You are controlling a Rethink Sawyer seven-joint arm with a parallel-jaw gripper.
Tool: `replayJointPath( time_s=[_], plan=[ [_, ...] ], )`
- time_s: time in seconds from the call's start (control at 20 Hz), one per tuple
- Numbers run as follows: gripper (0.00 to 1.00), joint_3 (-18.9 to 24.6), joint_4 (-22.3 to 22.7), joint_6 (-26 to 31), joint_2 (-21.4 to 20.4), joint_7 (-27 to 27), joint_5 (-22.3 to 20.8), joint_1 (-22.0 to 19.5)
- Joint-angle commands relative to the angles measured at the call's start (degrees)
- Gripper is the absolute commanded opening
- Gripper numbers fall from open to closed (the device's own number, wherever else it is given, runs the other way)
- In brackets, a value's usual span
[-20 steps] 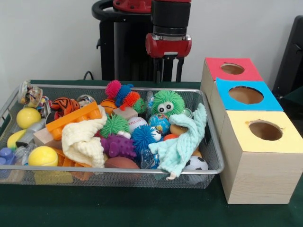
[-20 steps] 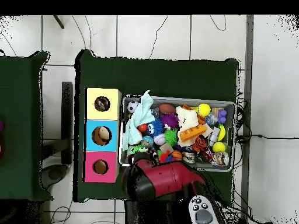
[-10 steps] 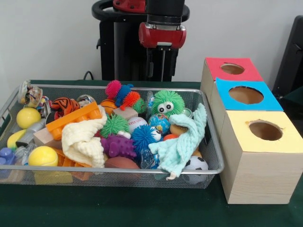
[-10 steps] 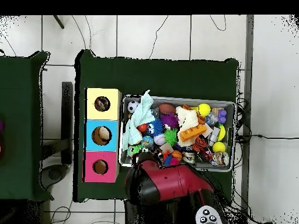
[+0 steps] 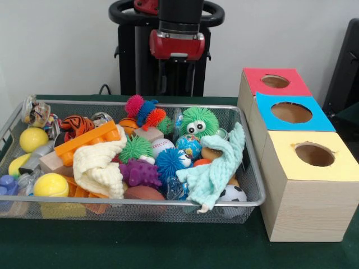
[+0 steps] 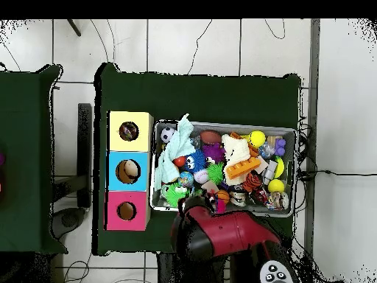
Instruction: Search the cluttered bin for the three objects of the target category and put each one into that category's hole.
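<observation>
A wire mesh bin [image 5: 253, 185] holds a heap of toys. In it lie a green googly-eyed spiky ball [image 5: 198, 123], a blue spiky ball [image 5: 170, 162], a purple knobbly toy [image 5: 140, 172], a mint cloth [image 5: 216, 167], a cream cloth [image 5: 100, 166], an orange block [image 5: 88, 138] and yellow balls [image 5: 50, 185]. Three wooden boxes stand to the right, each with a hole in its top: red [image 5: 275, 82], blue [image 5: 291, 112], yellow [image 5: 314, 154]. My gripper [image 5: 177, 84] hangs open and empty above the bin's far rim. Overhead, the arm [image 6: 221, 234] hides it.
The bin [image 6: 289, 134] fills the green table's [image 6: 206, 96] middle in the overhead view, with the yellow [image 6: 129, 118], blue [image 6: 112, 171] and red [image 6: 110, 211] boxes in a column to its left. A soccer ball [image 5: 231, 194] lies in the bin's near right corner.
The gripper has moved left in the front view, along the bin's far rim, and risen slightly. The toys in the bin have not moved.
</observation>
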Motion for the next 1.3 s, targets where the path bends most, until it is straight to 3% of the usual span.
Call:
replayJointPath(
  time_s=[0.05,0.55,1.0,1.3],
  plan=[
    [1.0,4.7,-0.7,-1.4,1.1,-2.4,-6.7,-5.8],
    [1.0,8.8,-1.1,-1.8,2.2,-4.1,-13.2,-13.1],
    [1.0,10.2,-3.6,-1.8,4.5,-3.8,-18.2,-15.7],
    [1.0,13.1,-4.8,-1.3,6.4,-5.2,-21.2,-20.2]
  ],
)
